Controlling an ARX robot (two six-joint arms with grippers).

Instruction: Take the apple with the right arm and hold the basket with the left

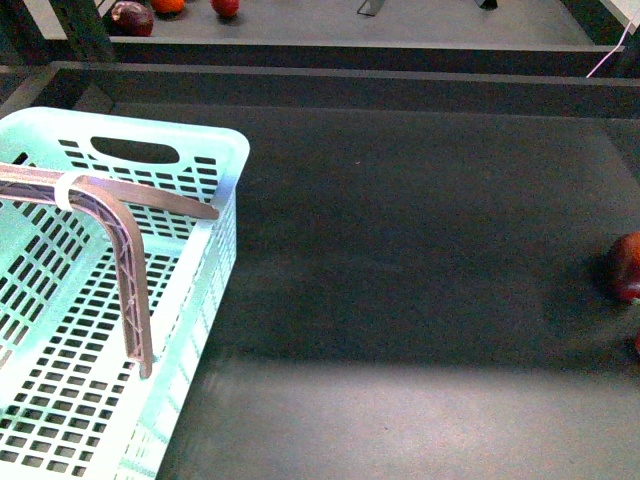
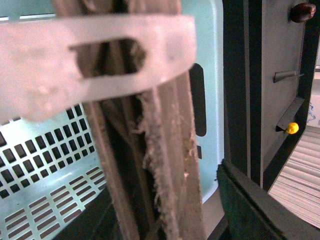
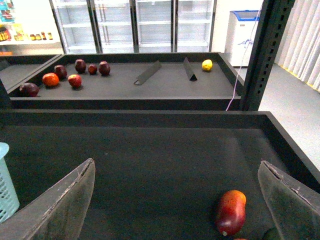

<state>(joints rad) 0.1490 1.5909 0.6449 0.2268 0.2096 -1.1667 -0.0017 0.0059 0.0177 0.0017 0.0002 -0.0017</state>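
Right gripper [image 3: 176, 163] wide open and empty, apple [image 3: 231, 211] low between its fingers. Left gripper's grip can't be told. Basket [image 1: 225, 150] near left, handle [image 1: 125, 250] raised.

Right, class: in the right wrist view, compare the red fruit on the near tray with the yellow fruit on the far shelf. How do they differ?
Colour: the apple is red with an orange blush; the yellow fruit is plain yellow. Place: the apple lies on the near tray; the yellow fruit sits on the far shelf beside a slanted divider. Both rest on dark surfaces, ungripped.
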